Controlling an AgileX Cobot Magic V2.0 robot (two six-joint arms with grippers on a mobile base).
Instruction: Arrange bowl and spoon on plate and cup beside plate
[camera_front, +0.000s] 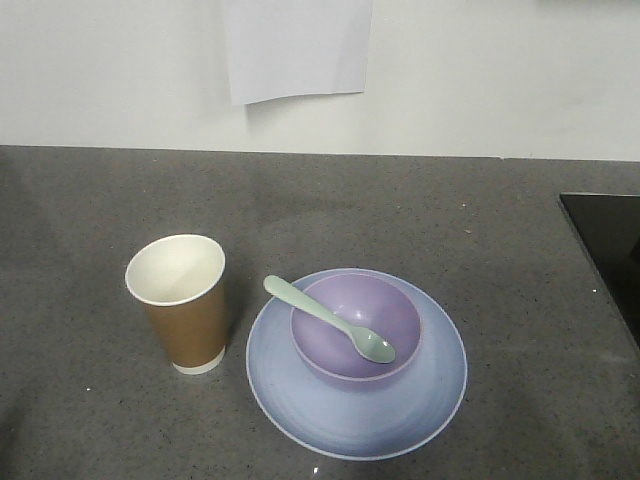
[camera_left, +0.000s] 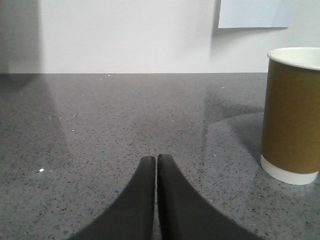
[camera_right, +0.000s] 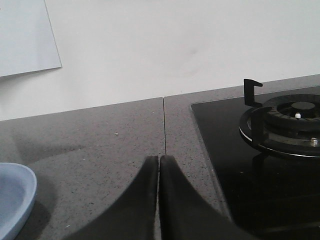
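- Left tool (camera_left: 156, 159): jaws pressed together, holding nothing, low over the bare table (camera_front: 90, 200), to the left of the cup.
- Cup (camera_front: 180, 303): one, upright, just left of the plate with a narrow gap between them. Thin paper, surely light and easy to crush; a grip would best go around the brown wall at mid-height, squeezing gently.
- Plate (camera_front: 356, 425): one, flat on the table, my landmark here. Stiff and shallow, probably slick; the wide rim is the only place to take hold.
- Bowl (camera_front: 355, 325): one, sitting on the plate, slightly toward its far side. Smooth plastic, light, likely to slide on the plate if nudged; pinch the rim.
- Spoon (camera_front: 329, 318): one, its scoop resting inside the bowl, its handle leaning over the bowl's left rim above the plate. Small, light, stiff; the handle is the part to grasp.
- Right tool (camera_right: 159, 160): jaws shut and empty, right of the plate, whose edge shows at the frame's left; how high it sits over the table is hard to tell.
- Judged from this layout, the arrangement looks finished.
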